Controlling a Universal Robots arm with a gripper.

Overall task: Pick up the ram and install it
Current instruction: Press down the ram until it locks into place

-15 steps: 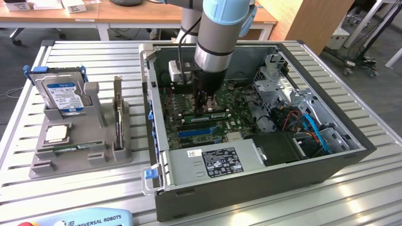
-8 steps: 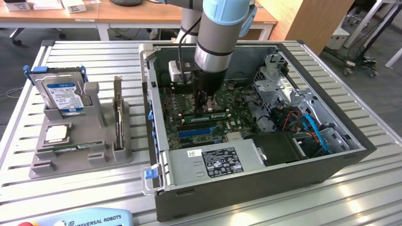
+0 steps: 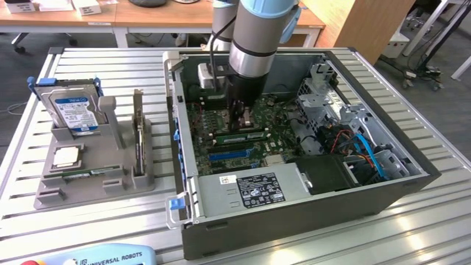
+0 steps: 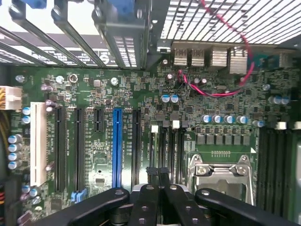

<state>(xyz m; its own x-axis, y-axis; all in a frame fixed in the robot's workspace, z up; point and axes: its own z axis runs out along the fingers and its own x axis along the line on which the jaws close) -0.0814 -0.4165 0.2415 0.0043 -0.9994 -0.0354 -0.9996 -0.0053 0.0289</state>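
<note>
Inside the open computer case (image 3: 294,218), the ram (image 3: 254,134), a narrow green stick, stands on edge in a memory slot of the motherboard (image 3: 220,118). My gripper (image 3: 239,122) hangs straight down over the stick's middle, at or just above its top edge; I cannot tell whether they touch. In the wrist view the two black fingers (image 4: 146,197) are pressed together with nothing showing between them, and the gripper (image 4: 157,172) points at the dark memory slots (image 4: 170,146) beside the processor socket (image 4: 221,172).
To the exterior view's left of the case, a grey holder (image 3: 96,190) carries a hard drive (image 3: 74,110), an upright expansion card (image 3: 138,130), a square silver chip (image 3: 66,157) and a thin green strip (image 3: 77,173). The case walls, drive cage (image 3: 324,105) and power supply (image 3: 254,190) surround the gripper.
</note>
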